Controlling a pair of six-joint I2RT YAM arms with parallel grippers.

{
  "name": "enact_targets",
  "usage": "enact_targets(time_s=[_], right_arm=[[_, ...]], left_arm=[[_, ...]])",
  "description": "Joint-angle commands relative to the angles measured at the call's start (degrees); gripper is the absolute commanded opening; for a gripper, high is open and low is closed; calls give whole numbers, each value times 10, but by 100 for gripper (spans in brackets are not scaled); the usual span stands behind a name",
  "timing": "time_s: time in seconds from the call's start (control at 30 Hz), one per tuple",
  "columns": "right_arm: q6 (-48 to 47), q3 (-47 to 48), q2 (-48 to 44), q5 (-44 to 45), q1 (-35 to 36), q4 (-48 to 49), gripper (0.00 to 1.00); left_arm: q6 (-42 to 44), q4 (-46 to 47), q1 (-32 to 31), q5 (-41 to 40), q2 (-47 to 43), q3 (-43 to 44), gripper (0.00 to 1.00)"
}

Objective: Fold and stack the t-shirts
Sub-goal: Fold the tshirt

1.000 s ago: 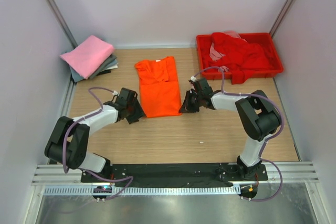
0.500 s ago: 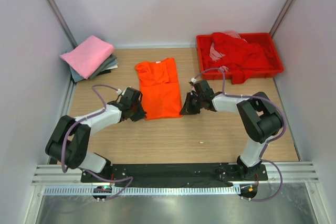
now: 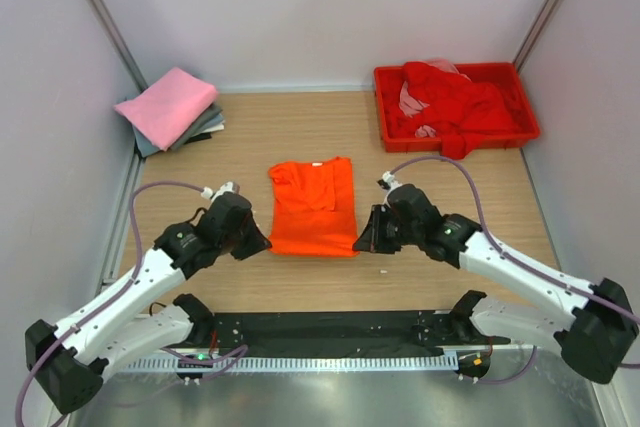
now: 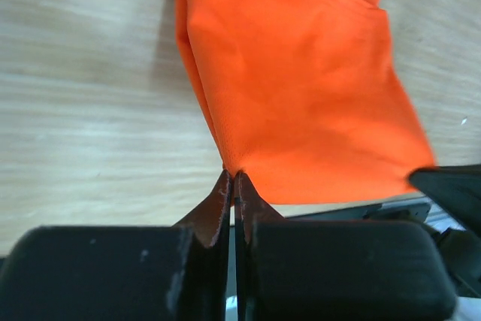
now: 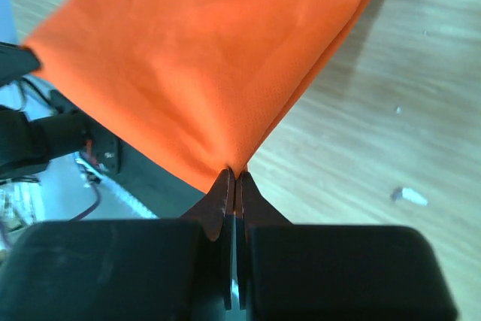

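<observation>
Left fingers (image 4: 220, 204) and right fingers (image 5: 223, 197) clamp near corners of the orange t-shirt (image 3: 313, 209); fold seemingly partway. Pink stack (image 3: 170, 107) done; red shirts (image 3: 450, 97) wait in tray (image 3: 505, 140).

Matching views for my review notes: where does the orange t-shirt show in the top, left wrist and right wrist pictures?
Top external: the orange t-shirt lies mid-table, between the left gripper and the right gripper.
Left wrist: it fills the upper middle and right, with one corner pinched in the left gripper.
Right wrist: it fills the upper left and middle, with one corner pinched in the right gripper.
Shared landmark: the wooden table beneath it.
</observation>
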Motion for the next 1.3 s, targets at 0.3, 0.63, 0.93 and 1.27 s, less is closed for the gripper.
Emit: enact_targets(time_s=[0.3,0.63,0.93,1.27], right_arm=[[36,70,-63,90,11,-152,1],[-53,219,92,156,-43,-181,1],[-154,463,352,81,-154,-179,1],[-185,867,693,23,-224,-277,75]], left_arm=[[21,-169,-6,-20,7,131,0],[89,-160,20,-51,196,284,0],[174,-158,154,12,466,499,0],[215,-282,256,90,829,880,58]])
